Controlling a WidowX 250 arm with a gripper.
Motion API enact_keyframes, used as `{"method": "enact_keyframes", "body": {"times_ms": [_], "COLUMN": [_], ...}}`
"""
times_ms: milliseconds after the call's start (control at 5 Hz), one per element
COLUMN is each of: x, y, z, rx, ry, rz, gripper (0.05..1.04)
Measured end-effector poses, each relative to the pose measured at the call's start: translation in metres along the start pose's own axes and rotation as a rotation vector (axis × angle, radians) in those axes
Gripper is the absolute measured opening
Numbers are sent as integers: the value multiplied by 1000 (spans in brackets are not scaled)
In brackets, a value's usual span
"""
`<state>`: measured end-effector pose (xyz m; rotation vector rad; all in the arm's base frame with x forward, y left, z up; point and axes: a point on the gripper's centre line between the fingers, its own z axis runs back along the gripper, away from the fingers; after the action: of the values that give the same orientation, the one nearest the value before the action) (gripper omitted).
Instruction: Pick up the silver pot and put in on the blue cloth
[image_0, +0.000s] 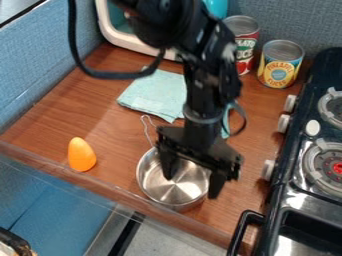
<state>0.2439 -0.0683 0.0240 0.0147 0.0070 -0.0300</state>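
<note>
The gripper (192, 184) hangs over the silver pot (175, 192) near the counter's front edge. Its two fingers are spread apart, one above the pot's inside and the other by the pot's right rim. Whether they touch the pot I cannot tell. The pot stands upright, its thin wire handle pointing up and left toward the cloth. Behind it, the light blue cloth (157, 93) lies flat on the wooden counter, partly hidden by the arm.
An orange egg-shaped object (81, 155) stands left of the pot. A black stove (300, 185) borders the counter on the right. Two cans, one red-labelled (246, 47) and one yellow-labelled (280, 64), stand at the back right, beside a white-rimmed container (110, 30).
</note>
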Motion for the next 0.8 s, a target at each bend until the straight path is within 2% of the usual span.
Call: {"method": "enact_keyframes", "body": {"times_ms": [200,400,800], "x": [-10,-14,-9], "y": [-8,-8,-4], "z": [-9,-19,-32], "rx": [19,36,66], "ry": [-18,-7,-13], "rz": [-48,-47,-59], "gripper": [1001,943,351]}}
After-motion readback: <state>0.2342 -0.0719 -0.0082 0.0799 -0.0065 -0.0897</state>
